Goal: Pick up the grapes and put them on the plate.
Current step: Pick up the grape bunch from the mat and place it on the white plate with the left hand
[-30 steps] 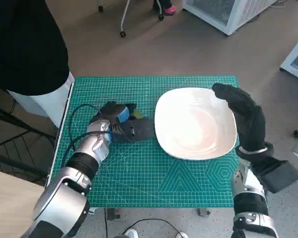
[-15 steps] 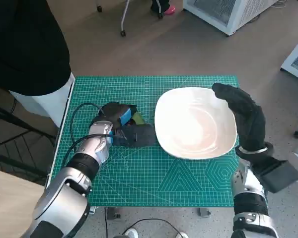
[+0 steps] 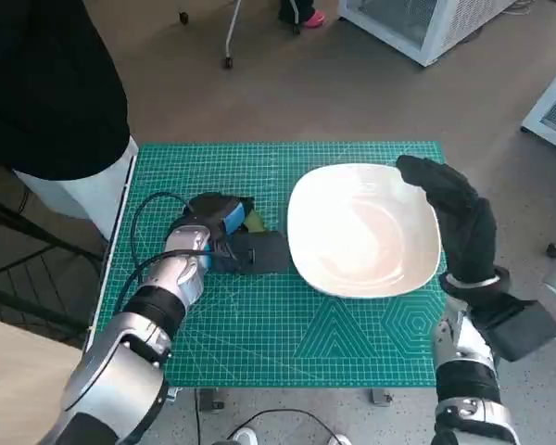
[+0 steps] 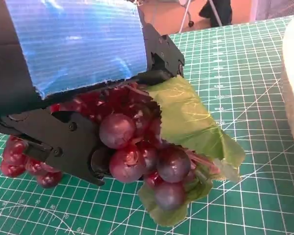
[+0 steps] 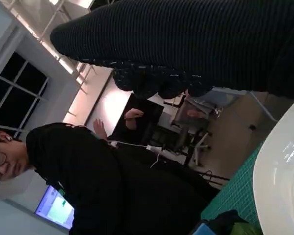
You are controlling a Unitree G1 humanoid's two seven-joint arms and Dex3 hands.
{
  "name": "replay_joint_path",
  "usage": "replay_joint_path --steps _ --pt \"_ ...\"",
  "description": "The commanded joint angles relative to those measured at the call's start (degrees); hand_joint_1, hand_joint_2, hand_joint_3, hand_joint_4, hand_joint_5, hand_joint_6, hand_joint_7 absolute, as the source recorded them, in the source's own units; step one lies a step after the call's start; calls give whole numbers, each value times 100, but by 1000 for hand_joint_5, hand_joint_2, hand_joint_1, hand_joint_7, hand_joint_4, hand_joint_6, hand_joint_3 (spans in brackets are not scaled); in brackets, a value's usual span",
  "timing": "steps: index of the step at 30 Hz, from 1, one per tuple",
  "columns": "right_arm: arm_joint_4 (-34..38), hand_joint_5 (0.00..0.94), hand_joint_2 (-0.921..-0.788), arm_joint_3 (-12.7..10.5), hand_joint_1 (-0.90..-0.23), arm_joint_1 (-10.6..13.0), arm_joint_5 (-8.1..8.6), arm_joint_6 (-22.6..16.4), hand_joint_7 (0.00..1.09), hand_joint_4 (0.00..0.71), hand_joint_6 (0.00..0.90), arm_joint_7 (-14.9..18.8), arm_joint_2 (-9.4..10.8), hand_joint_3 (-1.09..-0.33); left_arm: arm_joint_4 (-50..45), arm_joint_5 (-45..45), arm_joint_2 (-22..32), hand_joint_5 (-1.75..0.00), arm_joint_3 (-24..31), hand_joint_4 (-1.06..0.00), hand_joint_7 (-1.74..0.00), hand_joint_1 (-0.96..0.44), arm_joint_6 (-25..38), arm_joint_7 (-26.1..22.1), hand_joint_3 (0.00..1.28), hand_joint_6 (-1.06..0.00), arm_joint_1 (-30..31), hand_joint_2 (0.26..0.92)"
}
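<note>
The grapes (image 4: 137,152) (dark red, with a green leaf (image 4: 186,117)) sit in the grasp of the left hand (image 3: 224,232), its black fingers (image 4: 68,147) closed round the bunch low over the green cutting mat (image 3: 259,315), at nine o'clock from the white plate (image 3: 363,230). From above, the hand hides most of the bunch. The mat's printed numerals are too small to read. The right hand (image 3: 454,218) hovers over the plate's three o'clock rim holding nothing, fingers loosely extended. A person (image 5: 78,181) in black stands nearby.
</note>
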Motion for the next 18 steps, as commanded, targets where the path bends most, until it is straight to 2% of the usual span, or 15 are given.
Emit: replay_joint_path --steps 1,6,12,18 --pt "21 0 -921 5 -479 36 -14 53 1 236 241 33 -18 -559 -45 -65 20 -1394 43 -609 -1112 5 107 -175 152 -539 -74 921" --pt "29 1 -921 5 -478 22 -32 45 1 235 241 16 -17 -562 -315 -75 78 -1305 72 -587 -1208 2 214 -275 141 -560 -119 921" --pt "-2 0 -921 6 -480 22 -21 53 1 234 240 25 -15 -563 -819 -15 238 -1371 79 -616 -1110 4 346 -407 140 -555 -120 921" --pt "10 0 -921 8 -480 21 -23 42 0 232 239 25 -1 -564 -1663 55 475 -1378 108 -621 -1108 4 583 -608 145 -544 -4 921"
